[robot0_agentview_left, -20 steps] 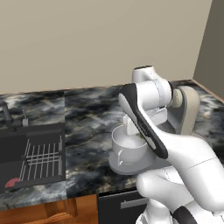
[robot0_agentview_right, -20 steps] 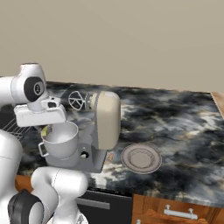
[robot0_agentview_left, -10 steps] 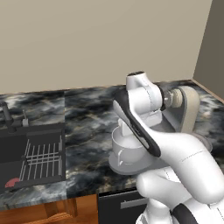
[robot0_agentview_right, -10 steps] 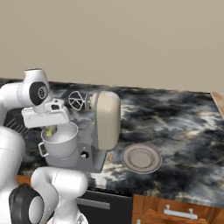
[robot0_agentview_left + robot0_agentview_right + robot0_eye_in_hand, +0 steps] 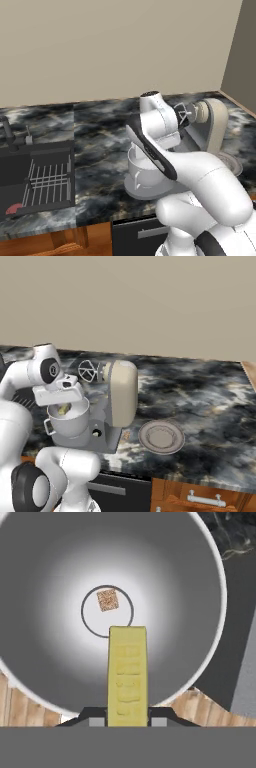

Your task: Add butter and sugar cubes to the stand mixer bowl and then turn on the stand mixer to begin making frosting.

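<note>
White rounded arm [image 5: 200, 175] segments, dark joints, black stripe along link.

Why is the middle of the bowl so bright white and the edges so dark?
Hand view: the bowl fades from a white glow round the sugar cube to dark grey at its rim; the butter looks sharp. Base views: flat, even light on the counter.

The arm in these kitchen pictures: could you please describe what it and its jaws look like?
The arm is glossy white, built of thick rounded segments, with dark joint rings and a long black band down one link. A round dark cap sits on its joint near the stand mixer. The gripper has a white blocky hand, and its jaws are small dark grey tips. No cables or lettering are visible.
</note>
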Available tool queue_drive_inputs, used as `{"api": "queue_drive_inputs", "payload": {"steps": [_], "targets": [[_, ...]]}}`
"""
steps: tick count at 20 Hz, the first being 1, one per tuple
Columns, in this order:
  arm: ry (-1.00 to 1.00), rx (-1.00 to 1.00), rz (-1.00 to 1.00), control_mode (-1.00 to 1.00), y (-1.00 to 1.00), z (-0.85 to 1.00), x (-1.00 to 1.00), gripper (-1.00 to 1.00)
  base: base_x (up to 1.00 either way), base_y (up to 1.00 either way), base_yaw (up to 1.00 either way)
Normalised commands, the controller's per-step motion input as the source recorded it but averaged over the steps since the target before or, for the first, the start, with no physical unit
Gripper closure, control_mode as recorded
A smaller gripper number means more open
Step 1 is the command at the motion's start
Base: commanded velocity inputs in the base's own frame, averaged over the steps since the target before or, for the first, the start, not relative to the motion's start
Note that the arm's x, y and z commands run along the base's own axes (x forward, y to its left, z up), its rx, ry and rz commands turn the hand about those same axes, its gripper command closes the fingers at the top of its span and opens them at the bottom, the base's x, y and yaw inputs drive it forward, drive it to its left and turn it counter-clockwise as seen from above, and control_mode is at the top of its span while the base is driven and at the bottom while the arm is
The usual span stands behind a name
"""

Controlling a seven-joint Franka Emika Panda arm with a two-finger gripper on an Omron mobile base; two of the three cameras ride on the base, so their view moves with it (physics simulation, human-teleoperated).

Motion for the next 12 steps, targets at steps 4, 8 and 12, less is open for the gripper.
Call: {"api": "queue_drive_inputs", "payload": {"steps": [4,8,12], "targets": [[-0.06,0.0,-0.03,-1.0,0.01,-0.27,0.27,1.0,0.0,0.0,0.0],[-0.06,0.0,-0.02,-1.0,0.02,-0.24,0.22,1.0,0.0,0.0,0.0],[-0.06,0.0,-0.02,-1.0,0.02,-0.28,0.18,1.0,0.0,0.0,0.0]]}}
